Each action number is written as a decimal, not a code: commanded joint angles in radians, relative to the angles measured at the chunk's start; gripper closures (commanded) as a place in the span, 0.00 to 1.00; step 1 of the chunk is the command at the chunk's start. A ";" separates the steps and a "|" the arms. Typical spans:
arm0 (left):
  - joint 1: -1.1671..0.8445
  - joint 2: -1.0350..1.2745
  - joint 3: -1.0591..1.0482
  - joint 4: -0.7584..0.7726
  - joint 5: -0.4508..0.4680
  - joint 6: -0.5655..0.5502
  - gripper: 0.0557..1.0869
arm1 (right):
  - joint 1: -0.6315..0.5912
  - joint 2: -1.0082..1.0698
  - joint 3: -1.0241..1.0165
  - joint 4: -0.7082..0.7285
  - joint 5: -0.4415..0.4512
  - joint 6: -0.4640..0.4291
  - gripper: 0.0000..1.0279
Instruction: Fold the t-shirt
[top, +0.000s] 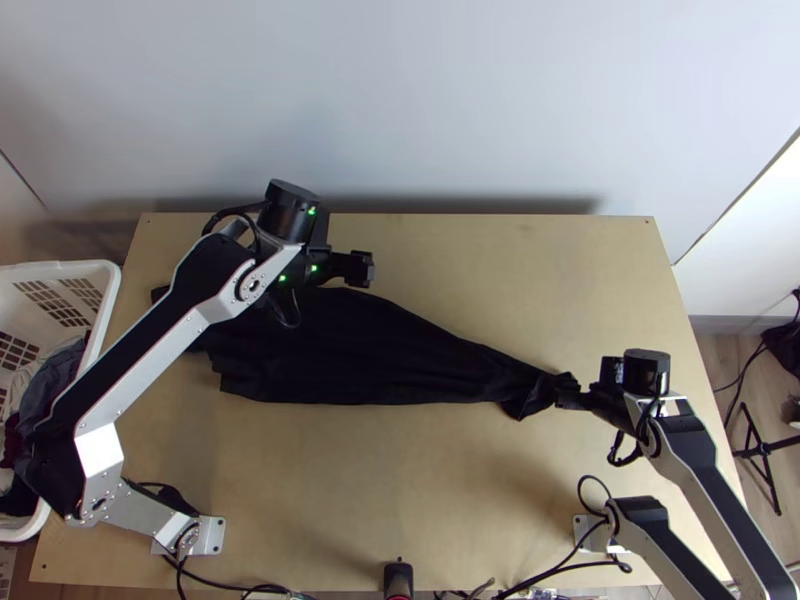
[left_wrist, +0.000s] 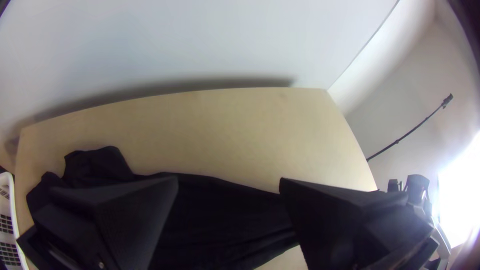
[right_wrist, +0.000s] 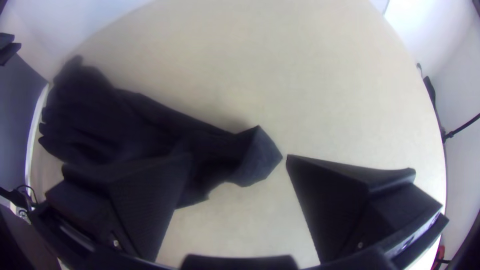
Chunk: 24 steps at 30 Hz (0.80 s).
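Observation:
A black t-shirt (top: 350, 350) lies stretched across the table, wide at the left and narrowing to a bunched end at the right. My left gripper (top: 362, 268) is above the cloth's far edge; in the left wrist view, the left gripper (left_wrist: 229, 182) stands open over the shirt (left_wrist: 215, 215). At the bunched right end is my right gripper (top: 575, 395). The right wrist view has the right gripper (right_wrist: 239, 157) open, with the shirt's tip (right_wrist: 255, 160) between its spread fingers and the rest of the shirt (right_wrist: 115, 125) running off beyond one finger.
A white laundry basket (top: 105, 290) holding clothes stands beside the table's left edge. Cables (top: 560, 570) lie along the near edge of the wooden table (top: 420, 500). A wall rises behind the far edge, and a black stand (top: 765, 450) is on the floor at the right.

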 joint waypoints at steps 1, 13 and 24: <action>0.014 -0.033 -0.050 0.000 0.000 0.008 0.05 | 0.032 -0.055 -0.019 -0.037 0.001 0.010 0.14; 0.060 -0.069 -0.115 -0.007 0.000 0.028 0.05 | 0.039 0.091 -0.042 0.048 0.113 0.010 0.50; 0.105 -0.092 -0.135 -0.015 0.000 0.037 0.05 | 0.035 -0.013 -0.038 0.189 0.139 -0.059 0.96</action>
